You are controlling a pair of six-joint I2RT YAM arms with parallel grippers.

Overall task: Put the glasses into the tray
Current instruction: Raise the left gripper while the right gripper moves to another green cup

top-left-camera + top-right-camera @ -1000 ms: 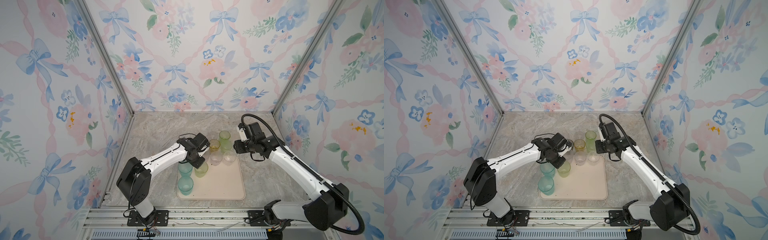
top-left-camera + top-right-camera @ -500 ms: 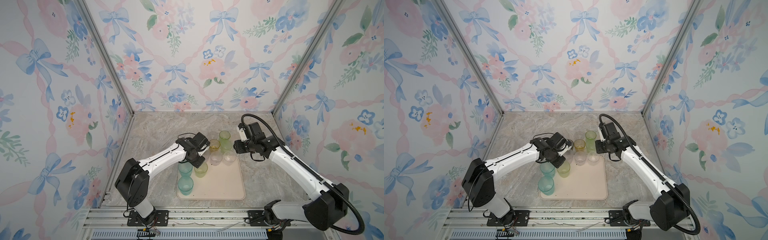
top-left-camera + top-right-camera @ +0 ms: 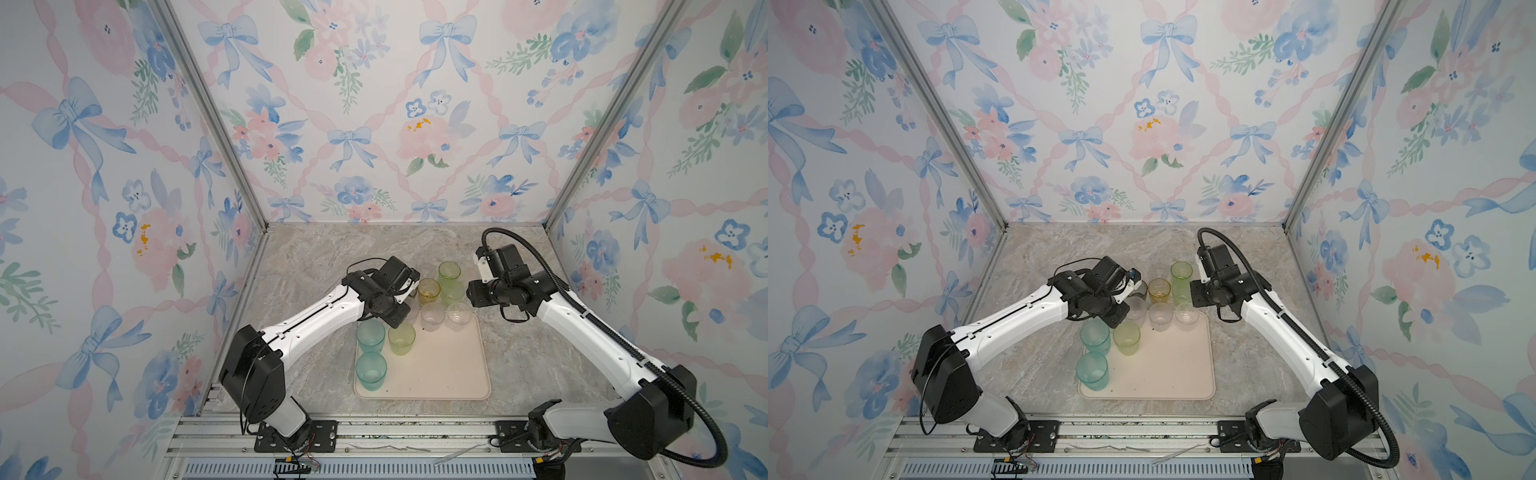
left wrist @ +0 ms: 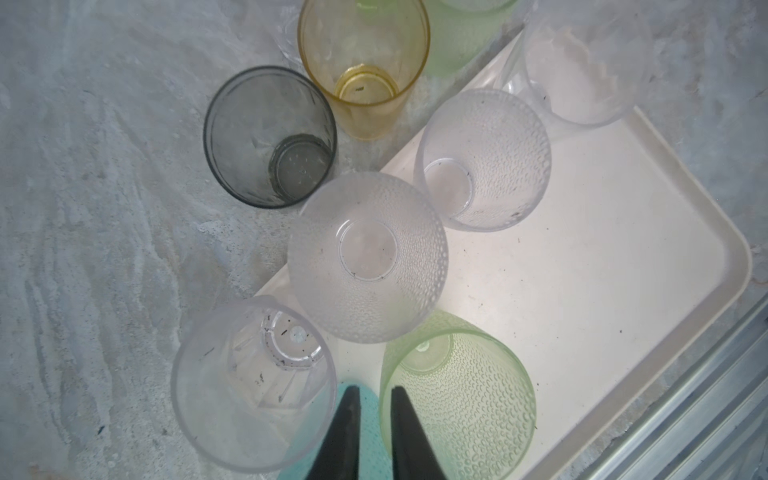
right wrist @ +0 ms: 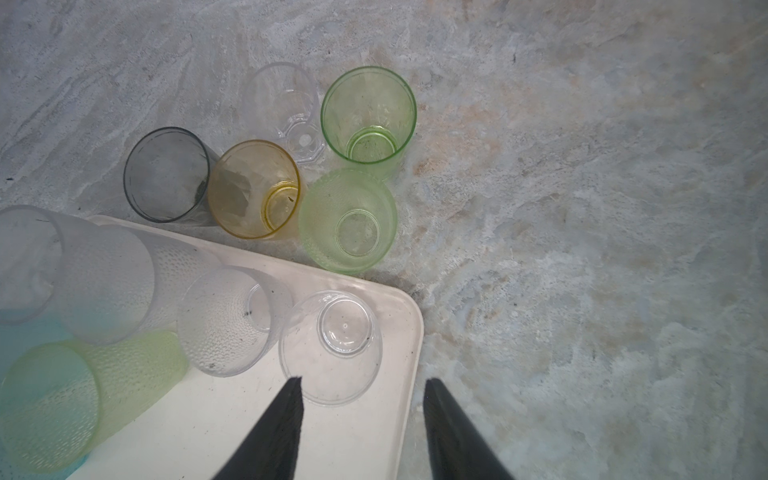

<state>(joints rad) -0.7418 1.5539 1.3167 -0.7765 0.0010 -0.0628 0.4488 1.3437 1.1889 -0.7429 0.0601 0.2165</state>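
Tray [image 3: 440,374] lies flat on the counter [image 3: 332,257], near centre.

On the tray:
- Two teal glasses [image 3: 370,334] stand at the left edge, one behind the other.
- A yellow-green dotted glass [image 4: 457,399] stands just right of the far teal one.
- A row of four clear or frosted glasses [image 4: 368,257] runs along the far edge. The rightmost, a small clear glass [image 5: 330,347], sits in the far right corner. Whether the leftmost stands fully on the tray cannot be told.

Off the tray, bunched on the counter just beyond its far edge, all upright:
- smoky grey glass [image 4: 270,137]
- amber glass [image 5: 253,189]
- dotted green glass [image 5: 347,220]
- tall green glass [image 5: 368,114]
- tiny clear glass [image 5: 282,104]

Left gripper [image 4: 375,390] hovers above the tray's far left corner. Its jaws are nearly together with a narrow gap, and nothing is between them.

Right gripper [image 5: 363,382] hovers above the far right corner. Its jaws are wide apart, with nothing between them.
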